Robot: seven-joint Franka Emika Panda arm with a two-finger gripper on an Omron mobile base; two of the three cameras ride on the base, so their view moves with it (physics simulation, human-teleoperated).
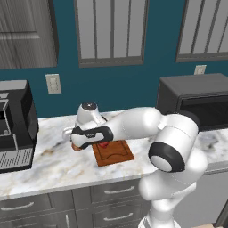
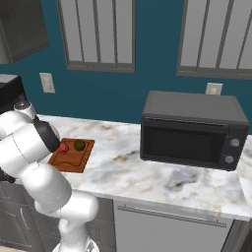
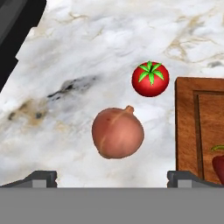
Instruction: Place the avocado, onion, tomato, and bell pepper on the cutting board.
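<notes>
Gripper (image 3: 112, 177) wide open, empty, poised above the onion (image 3: 117, 133), centred btwn the fingertips for a straight drop. Tomato (image 3: 150, 79) just beyond it, also on the counter (image 3: 87, 65). Board (image 3: 197, 127) off to one side w/ pepper (image 3: 218, 162) on it; avocado (image 2: 79, 144) on board too.

Kitchen: marble counter (image 2: 147, 172), microwave (image 2: 192, 129), drawers (image 1: 67, 205) below.

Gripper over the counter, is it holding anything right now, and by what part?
Nothing is held. The gripper is open, poised above the onion, which lies on the counter between the fingertips.
</notes>
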